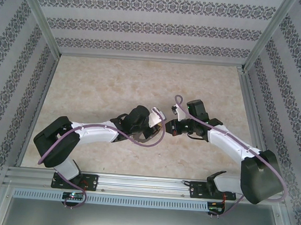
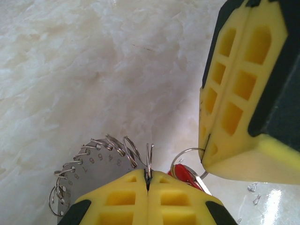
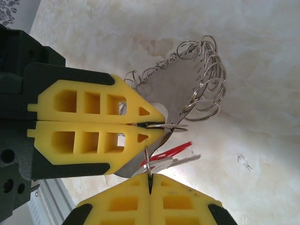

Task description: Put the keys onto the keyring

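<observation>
Mid-table [image 1: 116,84], both arms meet tip to tip, well above the marbled surface. Left gripper [image 2: 147,185] is clenched, yellow pads flush together, pinching one upright split ring [image 2: 150,159] on the edge of the keyring [image 2: 101,166]. The keyring is held off the table at the left fingertips: a flat grey metal piece with small stamped numbers, fringed round its edge with many silvery split rings. In the right wrist view it juts up and to the right from the left pads, tilted.

Right gripper [image 3: 150,185] is also clenched, pads touching, nipping a small wire loop [image 3: 147,164] seen edge-on. The red key [image 3: 173,151] sits at that loop, head bright red with a short silvery blade just under it, pointing right. The key lies just below the keyring's lower edge, near it; whether they touch cannot be told. The two grippers stand just beside each other, at roughly a right angle.
</observation>
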Controlling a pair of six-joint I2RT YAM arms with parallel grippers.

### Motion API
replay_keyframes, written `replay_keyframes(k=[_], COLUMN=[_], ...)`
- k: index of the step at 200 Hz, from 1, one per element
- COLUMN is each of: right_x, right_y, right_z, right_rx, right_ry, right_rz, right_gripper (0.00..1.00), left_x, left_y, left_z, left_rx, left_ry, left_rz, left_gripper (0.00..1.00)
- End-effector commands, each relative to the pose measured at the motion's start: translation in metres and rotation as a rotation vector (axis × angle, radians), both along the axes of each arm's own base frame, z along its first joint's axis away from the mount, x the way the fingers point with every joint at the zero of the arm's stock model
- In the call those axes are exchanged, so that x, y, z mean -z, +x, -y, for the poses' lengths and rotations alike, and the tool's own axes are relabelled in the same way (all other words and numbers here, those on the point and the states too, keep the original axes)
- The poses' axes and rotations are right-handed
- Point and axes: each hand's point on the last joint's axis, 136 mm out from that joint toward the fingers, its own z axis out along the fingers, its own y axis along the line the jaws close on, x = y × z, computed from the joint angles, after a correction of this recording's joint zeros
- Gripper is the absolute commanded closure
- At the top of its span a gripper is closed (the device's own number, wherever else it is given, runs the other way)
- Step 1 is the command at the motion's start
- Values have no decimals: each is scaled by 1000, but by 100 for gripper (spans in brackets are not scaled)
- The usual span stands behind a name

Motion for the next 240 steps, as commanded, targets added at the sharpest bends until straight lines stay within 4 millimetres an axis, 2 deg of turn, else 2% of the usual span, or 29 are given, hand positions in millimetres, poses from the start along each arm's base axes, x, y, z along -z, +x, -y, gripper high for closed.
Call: replay_keyframes(k=[1,74,160,240], right_x=[-8,0,-9,2], right_y=[9,20,25,34], right_z=[-6,2,1,7], right_rx=[-18,7,14,43], right_ry=[9,2,15,23], right_rz=[39,24,51,5], right_gripper=[100,100,100,100], left_x=[-12,-12,-10,-16], left_y=[5,3,2,-4], left_z=[6,7,8,10], left_rx=[20,34,42,78], left_ry=[-35,-40,-37,-66], left_rz=[36,38,28,48], left_gripper=[100,100,100,100])
